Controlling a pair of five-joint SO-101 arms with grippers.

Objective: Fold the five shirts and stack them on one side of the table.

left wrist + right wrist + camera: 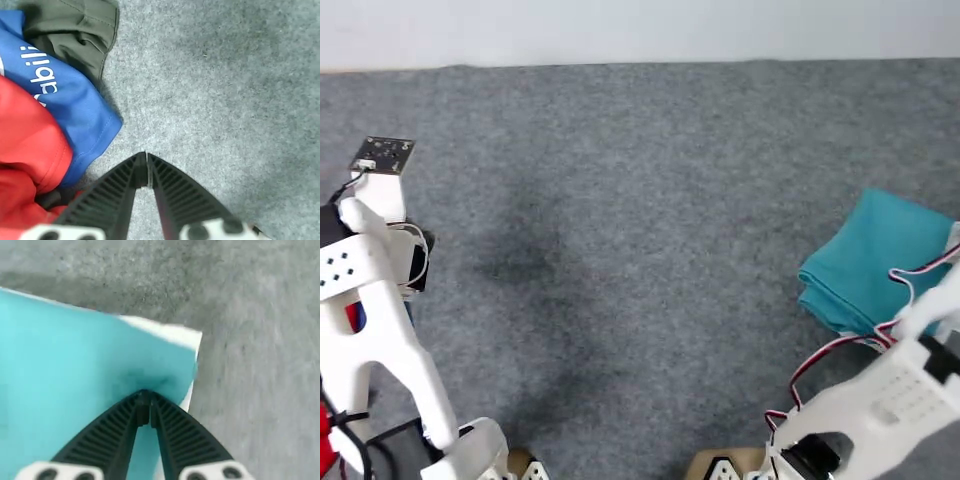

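A folded teal shirt lies at the table's right edge, with a white layer showing under its corner. My right gripper is shut, and its tips sit on the teal shirt near that corner; I see no fabric held between the fingers. At the left side of the table a blue shirt, a red shirt and an olive shirt lie bunched together. My left gripper is shut and empty, over bare carpet just beside the blue shirt's hem.
Grey carpet covers the table, and a pale wall runs along its far edge. The left arm stands at the left edge. The right arm with its red and white wires stands at the lower right.
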